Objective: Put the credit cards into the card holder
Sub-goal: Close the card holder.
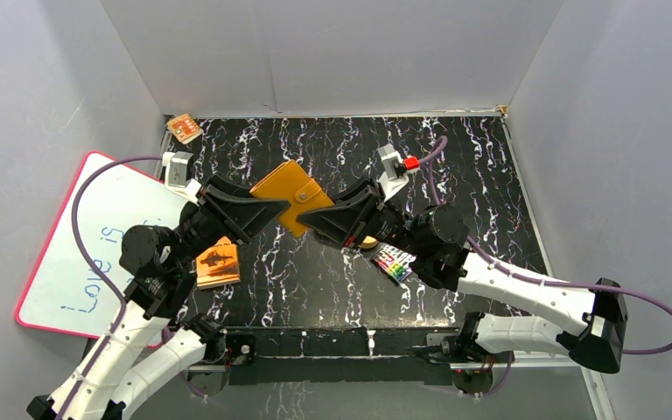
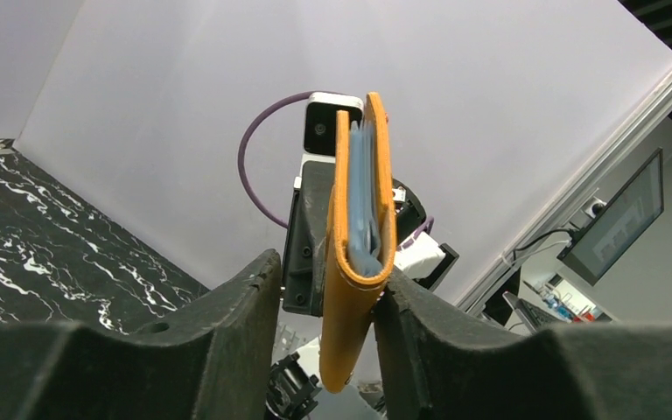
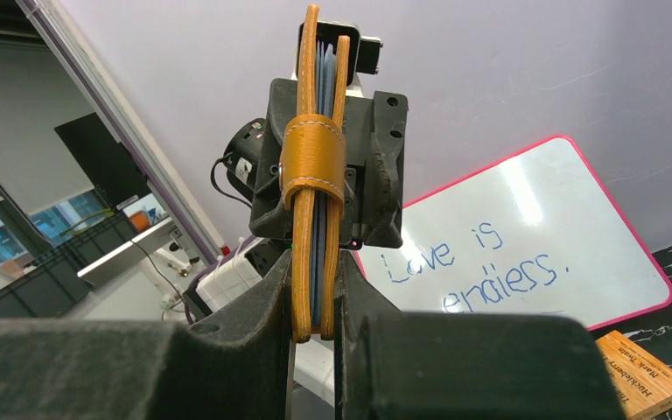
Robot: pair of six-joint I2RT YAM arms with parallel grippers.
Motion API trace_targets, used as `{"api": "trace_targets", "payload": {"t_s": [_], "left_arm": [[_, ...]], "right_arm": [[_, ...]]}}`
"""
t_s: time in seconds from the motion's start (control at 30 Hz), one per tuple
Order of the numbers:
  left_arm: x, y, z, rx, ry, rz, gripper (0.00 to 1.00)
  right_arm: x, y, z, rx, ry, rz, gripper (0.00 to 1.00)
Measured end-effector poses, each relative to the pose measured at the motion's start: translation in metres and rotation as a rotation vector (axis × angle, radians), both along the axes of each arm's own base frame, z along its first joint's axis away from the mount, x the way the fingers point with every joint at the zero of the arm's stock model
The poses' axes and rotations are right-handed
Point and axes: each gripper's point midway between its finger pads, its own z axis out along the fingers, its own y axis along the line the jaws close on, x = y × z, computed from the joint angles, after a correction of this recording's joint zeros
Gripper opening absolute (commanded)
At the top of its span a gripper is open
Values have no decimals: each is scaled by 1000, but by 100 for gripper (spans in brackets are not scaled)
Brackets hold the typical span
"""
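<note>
- With the right gripper (image 3: pixel 315 280), clamps the card holder (image 1: pixel 291 194) narrowly at its tab edge, aloft over the table (image 1: pixel 455 175).
- With the left gripper (image 2: pixel 331 273), straddles its folded spine, partly spread: one finger (image 2: pixel 420 332) touching, the other apart.
- Shows light-blue lining between orange covers.

The top view looks down over the table (image 1: pixel 490 175). The two wrist views sit close, tilted upward, facing each other; all three share the wallet (image 1: pixel 290 194).
</note>
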Motion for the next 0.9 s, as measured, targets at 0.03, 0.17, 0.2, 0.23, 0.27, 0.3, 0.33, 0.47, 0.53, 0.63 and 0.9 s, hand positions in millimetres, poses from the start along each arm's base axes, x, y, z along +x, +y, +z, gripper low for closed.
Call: {"api": "trace_targets", "payload": {"t_s": [0.03,0.17,0.2,0.23,0.27,0.3,0.33,0.47,0.53,0.63,0.9], "left_arm": [[0,0,0,0,1,-3,29],[-4,-1,1,-4,-12,-20,3],[-4,-1,2,-3,-14,-21,0],[-5,-1,1,-2,-15,-24,0],[-5,-1,1,-1,-18,-27,0],[-5,-1,1,0,-20,-27,0],[-6,-1,0,0,-22,-28,0],[-6,-1,-2,4,-20,-22,0],[-6,1,-7,18,-10,-13,0],[-6,1,-13,37,6,-8,0],[-19,0,-22,73,27,-59,0]], "right_arm": [[0,0,0,0,2,1,0],[2,1,-4,-5,13,-3,0],[1,1,-4,-3,14,-2,0],[2,1,-5,-3,16,-3,0],[2,1,-5,-4,17,-3,0],[2,1,-5,-5,16,-2,0],[2,1,-5,-7,17,-2,4],[2,2,-9,-20,22,-2,40],[1,3,-16,-55,22,0,53],[-1,1,-28,-136,16,-6,53],[-19,-27,-24,-229,-45,3,58]]}}
